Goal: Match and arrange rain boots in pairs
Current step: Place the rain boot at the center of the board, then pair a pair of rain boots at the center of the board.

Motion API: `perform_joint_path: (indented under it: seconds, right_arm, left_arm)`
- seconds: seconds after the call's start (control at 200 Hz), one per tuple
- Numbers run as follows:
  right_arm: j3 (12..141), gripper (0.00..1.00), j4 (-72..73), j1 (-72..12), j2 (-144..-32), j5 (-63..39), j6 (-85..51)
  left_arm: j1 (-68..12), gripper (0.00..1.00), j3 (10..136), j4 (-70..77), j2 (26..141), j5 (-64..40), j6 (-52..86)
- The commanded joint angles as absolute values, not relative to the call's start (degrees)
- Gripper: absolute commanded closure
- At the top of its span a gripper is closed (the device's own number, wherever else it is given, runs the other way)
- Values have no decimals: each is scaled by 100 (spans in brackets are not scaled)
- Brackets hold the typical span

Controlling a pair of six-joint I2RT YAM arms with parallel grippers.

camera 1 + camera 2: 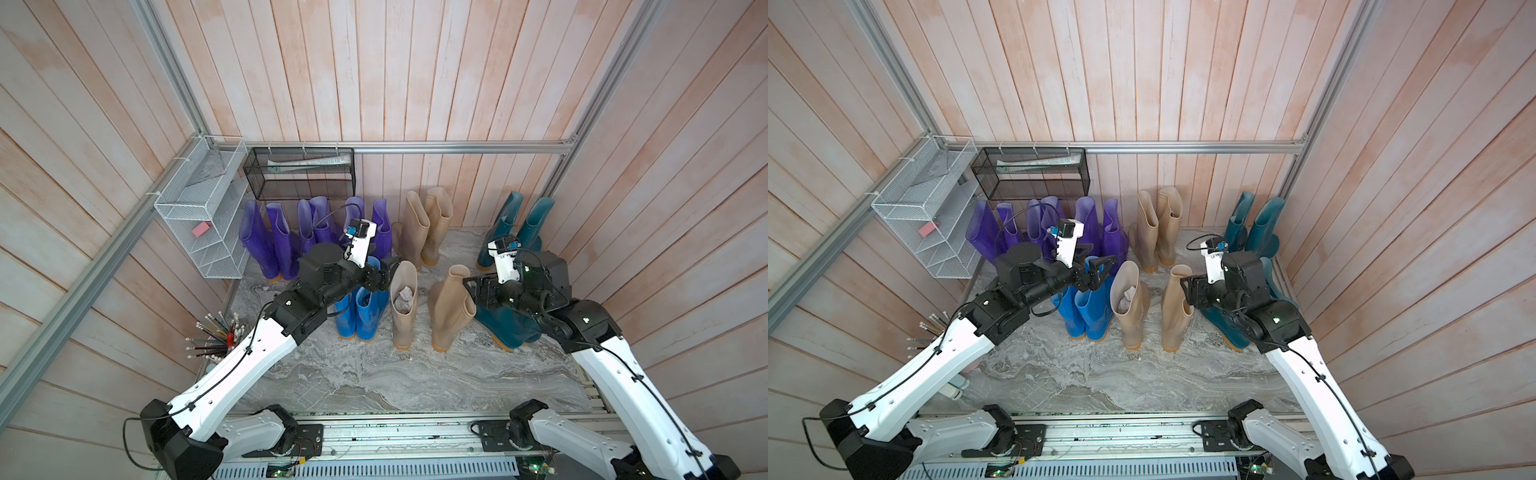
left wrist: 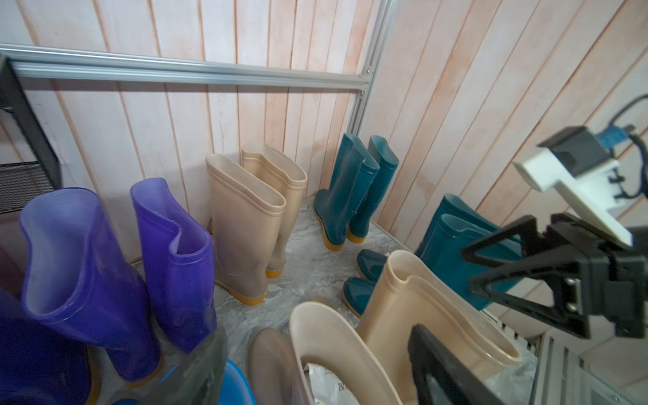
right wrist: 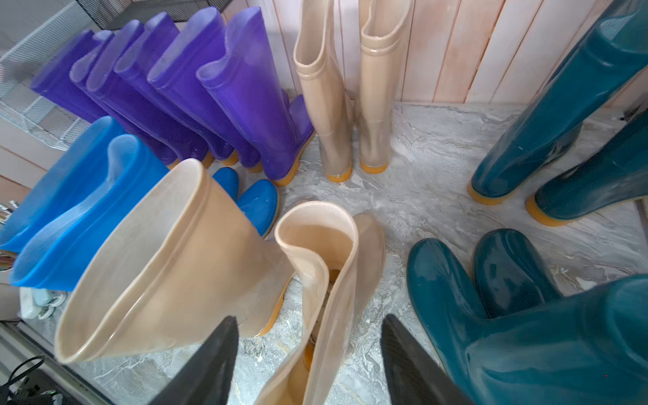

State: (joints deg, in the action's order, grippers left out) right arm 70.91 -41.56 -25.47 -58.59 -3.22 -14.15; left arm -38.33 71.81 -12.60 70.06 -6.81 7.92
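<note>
Right pincer (image 1: 468, 291) is spread wide, jaws either side of the folded collar of the front beige boot (image 1: 452, 309), nothing pinched. That boot stands upright on the marble tabletop (image 1: 374, 382), long axis vertical, right arm clearly nearest. Its paper-stuffed partner (image 1: 404, 307) stands just beside it, a gap between, with the left pincer (image 1: 390, 272) spread at its rim. Teal boots (image 1: 505, 328) crowd close on the right; the blue pair (image 1: 359, 311) flanks the far side.

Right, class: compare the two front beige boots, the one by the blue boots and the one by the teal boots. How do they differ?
The blue-side beige boot holds crumpled paper; none shows in the teal-side beige boot. The blue-side boot's mouth gapes oval; the teal-side boot's rim is folded inward. Both stand on orange-yellow soles.
</note>
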Motion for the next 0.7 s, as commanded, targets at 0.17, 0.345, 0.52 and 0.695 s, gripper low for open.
perform_joint_path:
  seconds: [0.17, 0.345, 0.52, 0.695]
  right_arm:
    - [7008, 29, -3970, -2570, -6299, -576, -1687]
    - [6706, 47, -3552, -2566, -6638, -498, -1659]
    - [6943, 100, -3388, -2597, -7037, -917, -1500]
    - [7168, 100, -3221, -2628, -7125, -1221, -1583]
  left_arm:
    - [-3861, 12, 6755, -1277, 6985, -68, 479]
    - [-3708, 12, 6334, -973, 6727, 16, 483]
    - [-3391, 12, 5939, -615, 6403, -12, 589]
    - [-3271, 12, 5875, -553, 6302, -60, 633]
